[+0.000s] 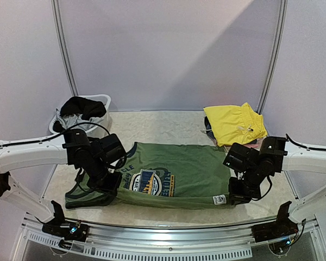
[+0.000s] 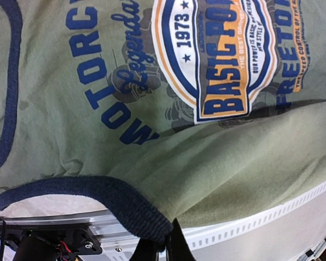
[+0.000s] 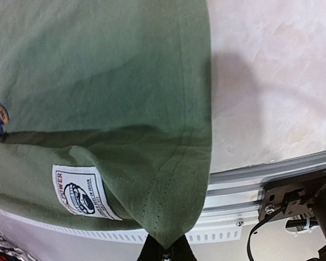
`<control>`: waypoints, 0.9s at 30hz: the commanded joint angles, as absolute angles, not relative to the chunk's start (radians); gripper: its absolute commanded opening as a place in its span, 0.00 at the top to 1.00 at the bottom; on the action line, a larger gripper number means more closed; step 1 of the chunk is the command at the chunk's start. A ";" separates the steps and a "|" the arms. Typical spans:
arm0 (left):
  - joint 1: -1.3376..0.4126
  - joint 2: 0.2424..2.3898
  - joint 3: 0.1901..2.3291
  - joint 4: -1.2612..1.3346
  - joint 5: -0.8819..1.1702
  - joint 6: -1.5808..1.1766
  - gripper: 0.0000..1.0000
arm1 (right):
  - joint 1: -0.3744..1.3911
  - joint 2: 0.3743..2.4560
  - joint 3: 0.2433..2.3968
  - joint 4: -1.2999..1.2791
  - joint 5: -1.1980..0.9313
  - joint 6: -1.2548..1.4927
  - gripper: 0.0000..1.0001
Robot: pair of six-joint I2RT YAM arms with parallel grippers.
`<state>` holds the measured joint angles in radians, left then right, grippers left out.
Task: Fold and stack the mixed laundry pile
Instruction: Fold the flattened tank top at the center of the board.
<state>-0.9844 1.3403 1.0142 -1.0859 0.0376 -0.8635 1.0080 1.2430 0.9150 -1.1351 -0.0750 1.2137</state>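
An olive-green T-shirt (image 1: 179,174) with navy trim and a chest graphic lies spread across the middle of the table. Its near long edge is lifted and folded over. My left gripper (image 1: 110,184) is shut on the navy-trimmed edge (image 2: 146,215) at the shirt's left end; the left wrist view shows that trim pinched in my left gripper (image 2: 164,251). My right gripper (image 1: 239,193) is shut on the hem corner (image 3: 171,231) near the white label (image 3: 82,193), with my right gripper (image 3: 167,254) low in its view. A folded yellow garment (image 1: 234,123) lies at the back right.
A white tub (image 1: 100,101) at the back left holds black and grey pieces (image 1: 81,107). The metal rail (image 1: 168,231) runs along the table's near edge under both grippers. Something dark and pink (image 1: 208,130) peeks out beside the yellow garment.
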 commanded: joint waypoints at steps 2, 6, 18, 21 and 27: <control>-0.938 1.416 1.085 -1.133 0.031 -0.793 1.00 | 0.921 1.268 0.953 -1.193 -0.026 1.119 1.00; -0.912 1.477 1.128 -1.140 0.032 -0.756 1.00 | 0.875 1.306 0.980 -1.169 -0.040 1.045 1.00; -0.816 1.602 1.196 -1.157 0.028 -0.684 1.00 | 0.797 1.470 1.054 -1.146 -0.051 0.942 1.00; -0.795 1.632 1.214 -1.149 0.032 -0.663 1.00 | 0.756 1.487 1.059 -1.128 -0.056 0.926 1.00; -0.774 1.722 1.240 -1.109 0.050 -0.623 1.00 | 0.717 1.602 1.112 -1.111 -0.074 0.872 0.92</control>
<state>-0.8001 1.6619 1.2194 -1.1305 0.0418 -0.6670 0.7376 1.5303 1.0706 -1.1236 -0.0666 0.9184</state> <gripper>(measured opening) 0.045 0.059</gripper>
